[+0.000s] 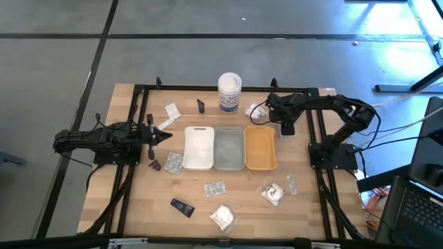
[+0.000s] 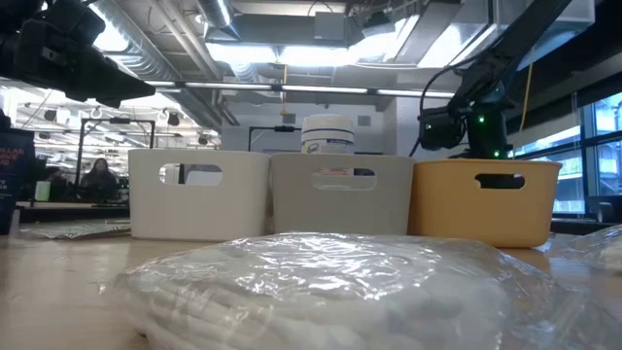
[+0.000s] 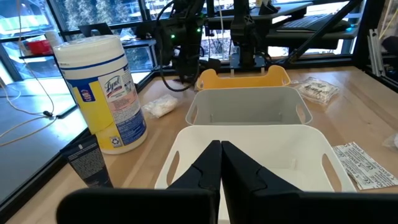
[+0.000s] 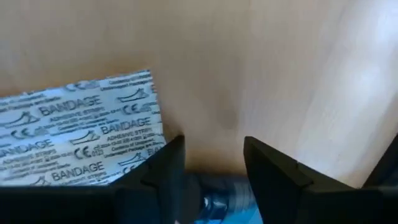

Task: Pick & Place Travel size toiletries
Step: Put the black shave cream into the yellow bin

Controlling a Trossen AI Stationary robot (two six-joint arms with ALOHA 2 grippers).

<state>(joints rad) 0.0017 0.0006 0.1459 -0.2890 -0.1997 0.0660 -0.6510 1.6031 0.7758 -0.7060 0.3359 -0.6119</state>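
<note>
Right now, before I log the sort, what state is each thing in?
bandage sachet: lying flat, not gripped.
right gripper: jaws open, low at the bandage sachet's edge.
left gripper: jaws shut, empty.
white tray: empty.
grey tray: empty.
orange tray: looks empty.
tub: upright, lid on.

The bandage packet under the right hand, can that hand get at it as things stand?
Probably yes. The right hand hovers just above the table, fingers apart, with the bandage packet lying flat beside one finger and nothing covering it.
</note>
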